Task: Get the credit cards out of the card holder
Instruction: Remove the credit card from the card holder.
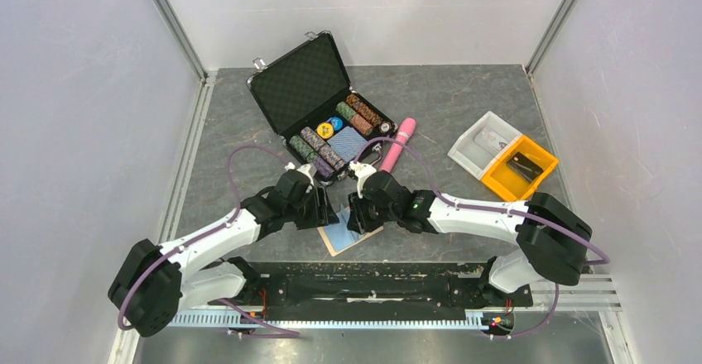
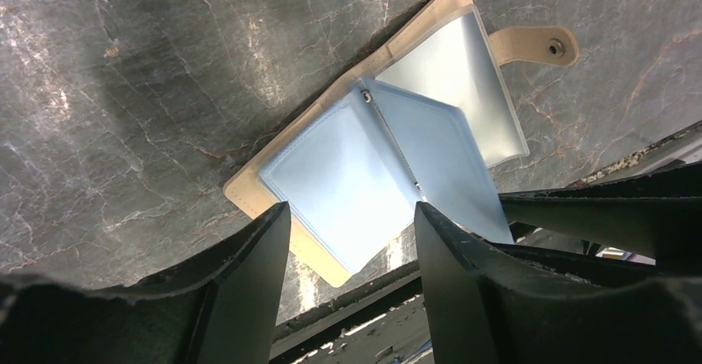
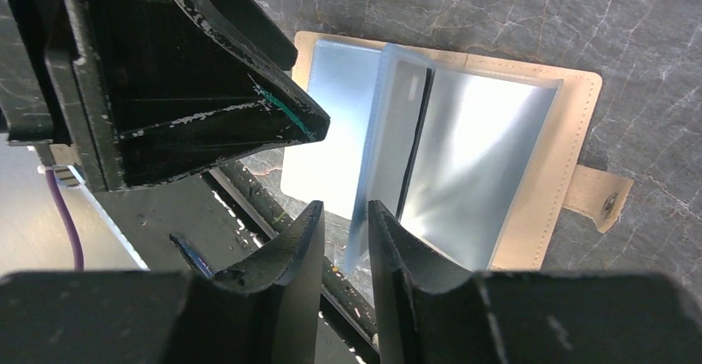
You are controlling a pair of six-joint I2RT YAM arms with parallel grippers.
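Observation:
The tan card holder [image 1: 338, 242] lies open on the grey table between both grippers, its tab [image 2: 530, 45] pointing to the right. Light blue plastic sleeves [image 2: 348, 174] fan out over its silvery inner pocket [image 2: 451, 66]. My left gripper [image 2: 352, 208] hovers open just above the sleeves' near corner, with nothing between its fingers. In the right wrist view one light blue sleeve [image 3: 389, 141] stands on edge, a dark edge behind it. The right gripper [image 3: 345, 207] has a narrow gap, and that sleeve's lower corner sits in it beside one finger, ungripped.
An open black foam-lined case [image 1: 302, 79] with poker chips stands behind the grippers. A pink cylinder [image 1: 397, 145] lies to its right. A white bin [image 1: 484, 145] and an orange bin [image 1: 520, 168] sit at the right. The black base rail [image 1: 372, 285] runs just in front of the holder's near edge.

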